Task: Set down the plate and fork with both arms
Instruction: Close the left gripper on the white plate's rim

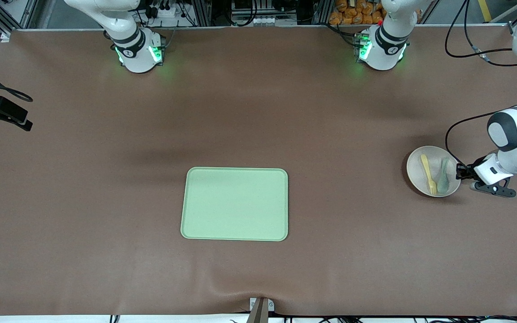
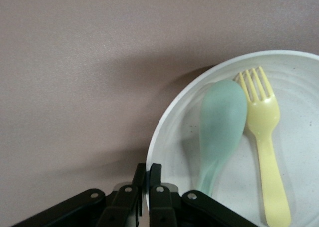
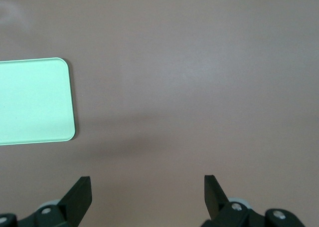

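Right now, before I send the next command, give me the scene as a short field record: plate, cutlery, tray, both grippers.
plate: on the table at the left arm's end, well apart from the tray
fork: lying in the plate
spoon: in the plate beside the fork
tray: mid-table, nothing on it
left gripper: shut on the plate's rim
right gripper: open, over bare table beside the tray, waiting

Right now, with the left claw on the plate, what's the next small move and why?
Probably lift the plate a little, level. The left claw is shut on its rim at the left arm's end of the table; fork and spoon lie loose in it, and the tray sits mid-table.
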